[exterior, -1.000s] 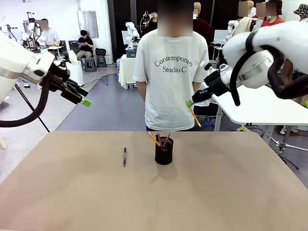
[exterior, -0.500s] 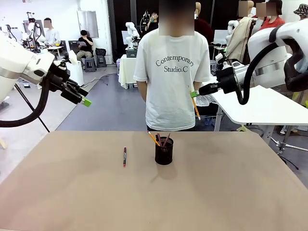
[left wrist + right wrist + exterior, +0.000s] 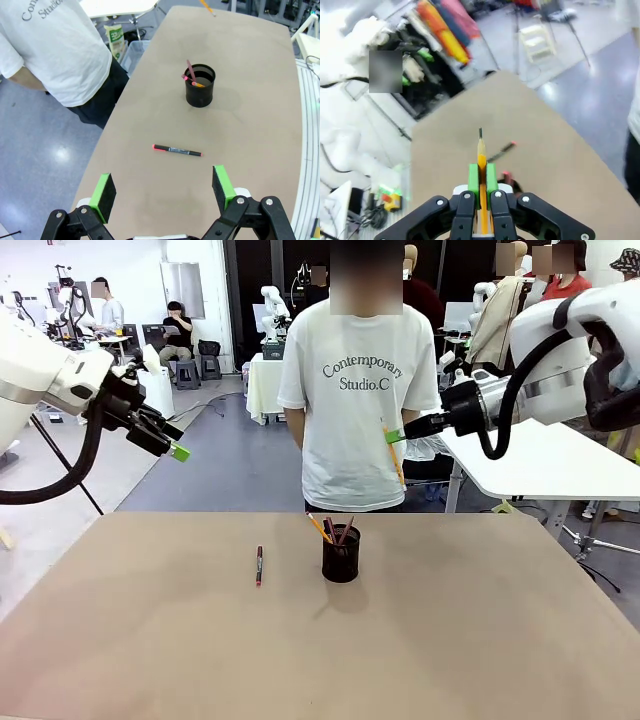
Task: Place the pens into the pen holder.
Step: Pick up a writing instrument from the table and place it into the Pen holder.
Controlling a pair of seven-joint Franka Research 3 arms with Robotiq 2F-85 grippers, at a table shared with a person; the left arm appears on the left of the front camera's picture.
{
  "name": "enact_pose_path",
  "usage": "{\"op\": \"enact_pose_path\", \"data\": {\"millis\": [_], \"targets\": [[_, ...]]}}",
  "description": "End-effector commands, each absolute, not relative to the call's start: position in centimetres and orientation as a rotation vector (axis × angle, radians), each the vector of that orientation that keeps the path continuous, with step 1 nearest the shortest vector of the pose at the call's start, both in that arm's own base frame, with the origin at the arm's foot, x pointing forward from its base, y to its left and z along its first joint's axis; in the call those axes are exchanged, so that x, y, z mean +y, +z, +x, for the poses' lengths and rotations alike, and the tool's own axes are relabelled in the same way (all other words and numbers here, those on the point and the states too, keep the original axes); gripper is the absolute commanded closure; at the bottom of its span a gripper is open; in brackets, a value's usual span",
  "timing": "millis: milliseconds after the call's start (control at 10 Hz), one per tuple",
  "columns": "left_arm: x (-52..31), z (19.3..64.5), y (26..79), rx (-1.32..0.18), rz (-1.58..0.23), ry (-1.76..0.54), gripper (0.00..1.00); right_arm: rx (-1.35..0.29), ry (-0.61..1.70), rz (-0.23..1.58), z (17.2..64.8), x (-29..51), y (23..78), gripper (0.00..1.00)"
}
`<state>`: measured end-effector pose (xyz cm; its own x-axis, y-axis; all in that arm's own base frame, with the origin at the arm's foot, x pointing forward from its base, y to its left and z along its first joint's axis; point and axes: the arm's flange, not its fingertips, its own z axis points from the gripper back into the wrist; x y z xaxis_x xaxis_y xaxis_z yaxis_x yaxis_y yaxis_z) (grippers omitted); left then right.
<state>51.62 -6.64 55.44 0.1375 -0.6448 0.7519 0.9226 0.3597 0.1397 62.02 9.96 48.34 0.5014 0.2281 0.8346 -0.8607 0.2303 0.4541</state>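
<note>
1. Front view: My left gripper (image 3: 178,450) hangs high over the left of the table (image 3: 500,640), its jaws spread wide with nothing between them. My right gripper (image 3: 393,436) is up in front of the person (image 3: 355,390) and is clamped on a pencil (image 3: 396,462). The pencil's long axis is close to vertical, and its lower end leans a little to picture right. The holder (image 3: 341,558) stands upright mid-table, near the far edge. Three sticks (image 3: 319,527) lean out over its rim, the orange one towards the left. A pen (image 3: 258,566) lies flat to the holder's left, apart from it. Its long axis runs from me towards the person.

2. Left wrist view: My pads (image 3: 105,190) stand far apart above bare table. Beyond them the pen (image 3: 176,150) lies across the picture, pink end to the left. Farther off, the holder (image 3: 200,92) has pink and orange ends showing inside.

3. Right wrist view: My pads (image 3: 473,176) are pressed on both sides of the pencil (image 3: 481,152). It runs straight up the picture, its dark sharpened tip on top. The pen (image 3: 501,148) lies on the table past it, blurred.
</note>
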Motion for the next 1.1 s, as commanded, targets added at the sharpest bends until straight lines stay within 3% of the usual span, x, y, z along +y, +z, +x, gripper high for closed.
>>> {"op": "enact_pose_path", "data": {"millis": [0, 200, 400, 700, 1000], "targets": [[-6.6, 51.6, 55.6, -0.832, -0.394, -1.176, 0.0, -0.666, 0.897, 1.398, 63.6, 10.5, 46.8, 1.0], [-6.6, 51.6, 55.6, -0.832, -0.394, -1.176, 0.0, -0.692, 0.987, 1.531, 63.5, 12.1, 44.7, 1.0], [-6.6, 51.6, 55.6, -0.832, -0.394, -1.176, 0.0, -0.881, 1.163, 1.55, 62.4, 13.6, 42.8, 1.0], [-6.6, 51.6, 55.6, -0.832, -0.394, -1.176, 0.0, -1.085, 1.318, 1.385, 62.1, 15.7, 39.7, 1.0], [-6.6, 51.6, 55.6, -0.832, -0.394, -1.176, 0.0, -1.082, 1.317, 1.261, 62.9, 16.0, 36.7, 1.0]]}}
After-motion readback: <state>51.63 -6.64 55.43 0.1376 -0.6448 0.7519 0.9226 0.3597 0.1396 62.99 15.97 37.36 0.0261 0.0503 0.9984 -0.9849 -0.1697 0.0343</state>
